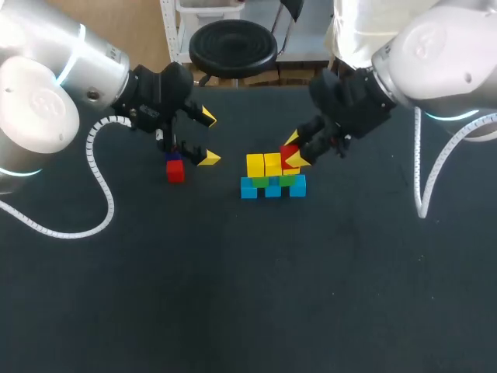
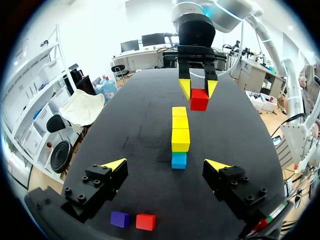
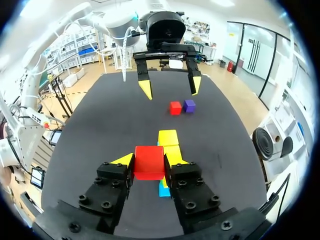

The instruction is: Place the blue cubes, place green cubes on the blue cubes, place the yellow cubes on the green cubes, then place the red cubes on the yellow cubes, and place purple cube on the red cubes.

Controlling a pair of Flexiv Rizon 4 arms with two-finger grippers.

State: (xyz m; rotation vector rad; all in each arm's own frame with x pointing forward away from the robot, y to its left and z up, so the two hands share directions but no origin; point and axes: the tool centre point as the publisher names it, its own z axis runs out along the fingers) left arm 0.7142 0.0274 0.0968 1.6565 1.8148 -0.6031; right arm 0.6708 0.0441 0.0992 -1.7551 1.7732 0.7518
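Red cube [image 1: 289,157] over yellow-topped stack [image 1: 265,165]

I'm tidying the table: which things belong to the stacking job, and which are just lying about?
Job: blue cubes, green cubes, yellow cubes, red cube in right pincer, loose red cube, purple cube.
Lying about: nothing else seen.

Bright even overhead light; faint soft shadows on table [image 1: 233,303]; glare on left arm [image 1: 39,109], right arm [image 1: 443,54].

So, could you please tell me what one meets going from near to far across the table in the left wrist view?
Purple cube and loose red cube side by side → blue cube → yellow cubes → held red cube in the right tool.
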